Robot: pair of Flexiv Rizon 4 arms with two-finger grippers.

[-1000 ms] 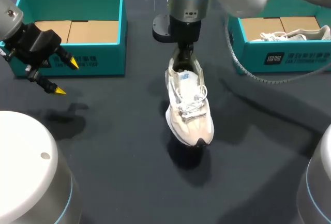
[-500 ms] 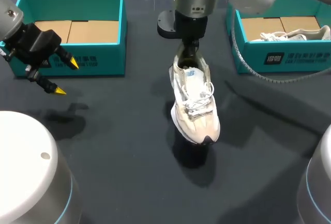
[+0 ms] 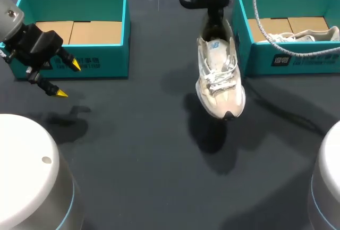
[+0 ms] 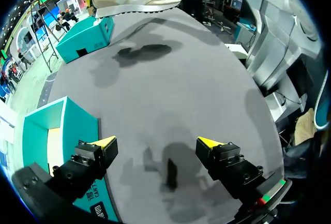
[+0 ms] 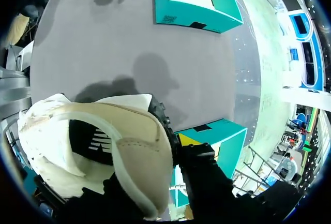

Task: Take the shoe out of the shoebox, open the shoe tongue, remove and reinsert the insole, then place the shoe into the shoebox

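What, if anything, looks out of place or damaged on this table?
Nothing is damaged or spilled. The shoe hangs above the table, held at its heel by the right gripper, beside the right shoebox, which holds a second shoe.

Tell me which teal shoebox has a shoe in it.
The right shoebox, beside the lifted shoe, holds a white shoe; the left shoebox shows only cardboard.

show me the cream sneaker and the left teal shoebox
cream lace-up sneaker (image 3: 219,78), head view, on its laces
left teal cardboard shoebox (image 3: 114,54), head view, on its front wall
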